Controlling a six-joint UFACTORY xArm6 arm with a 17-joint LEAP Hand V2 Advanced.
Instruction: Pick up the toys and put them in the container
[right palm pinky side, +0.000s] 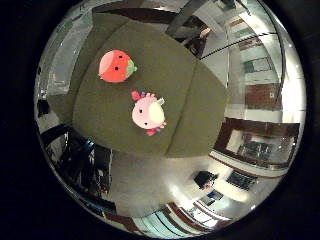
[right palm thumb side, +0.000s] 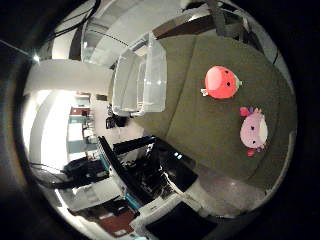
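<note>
Two toys on the olive-green surface (right palm pinky side: 100, 115): a red strawberry plush (right palm pinky side: 116, 66) with a green leaf end, and a pink plush (right palm pinky side: 148, 113) with frills and a pale belly. They lie near each other, apart, not touching. Both look small in the palm views, so the palm is well above them.

Clear plastic container (right palm thumb side: 141, 82) sits at the edge of the surface, well apart from both toys; the strawberry plush is the nearer one to it. Nothing visible inside it.

No part of the hand shows in either view, so cannot tell how it is set.
</note>
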